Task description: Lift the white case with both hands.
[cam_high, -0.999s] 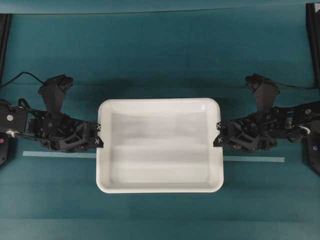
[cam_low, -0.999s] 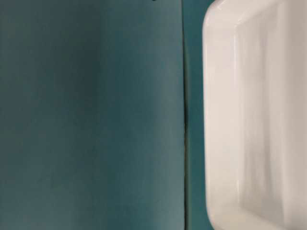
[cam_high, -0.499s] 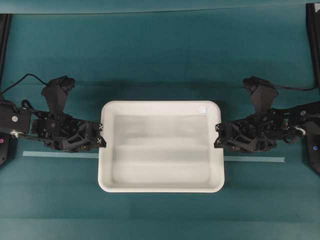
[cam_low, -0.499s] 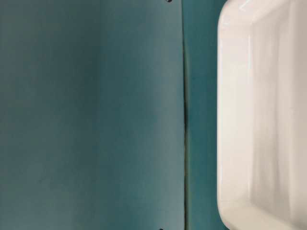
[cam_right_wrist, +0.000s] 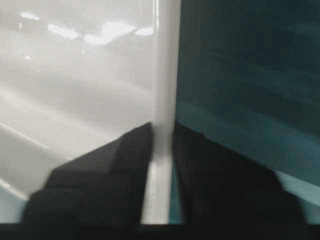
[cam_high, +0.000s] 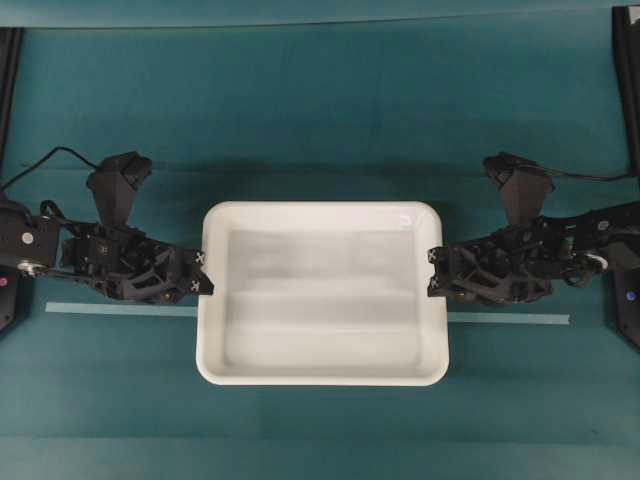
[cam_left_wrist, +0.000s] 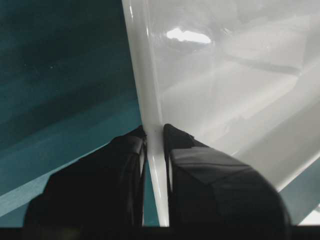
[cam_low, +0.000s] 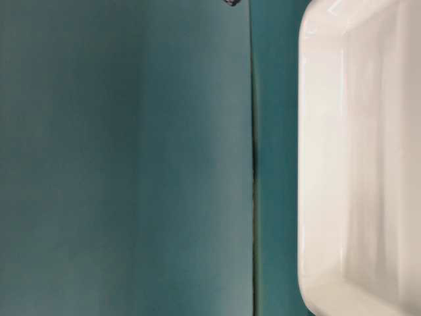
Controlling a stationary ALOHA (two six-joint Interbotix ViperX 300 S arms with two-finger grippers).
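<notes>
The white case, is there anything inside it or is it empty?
Empty. The overhead view shows only the bare glossy bottom of the white case; both wrist views show nothing inside either.

Table-level view: white case cut by right and bottom edges, soft blur throughout. Dark speck at top edge, too small to identify. Wrist views: fingers cropped at bottom edge; right view blurred, grip contact there unclear.

Even overhead light, soft shadow behind the white case. Glare streaks on its glossy wall in wrist views. Table-level and right wrist views blurry.
</notes>
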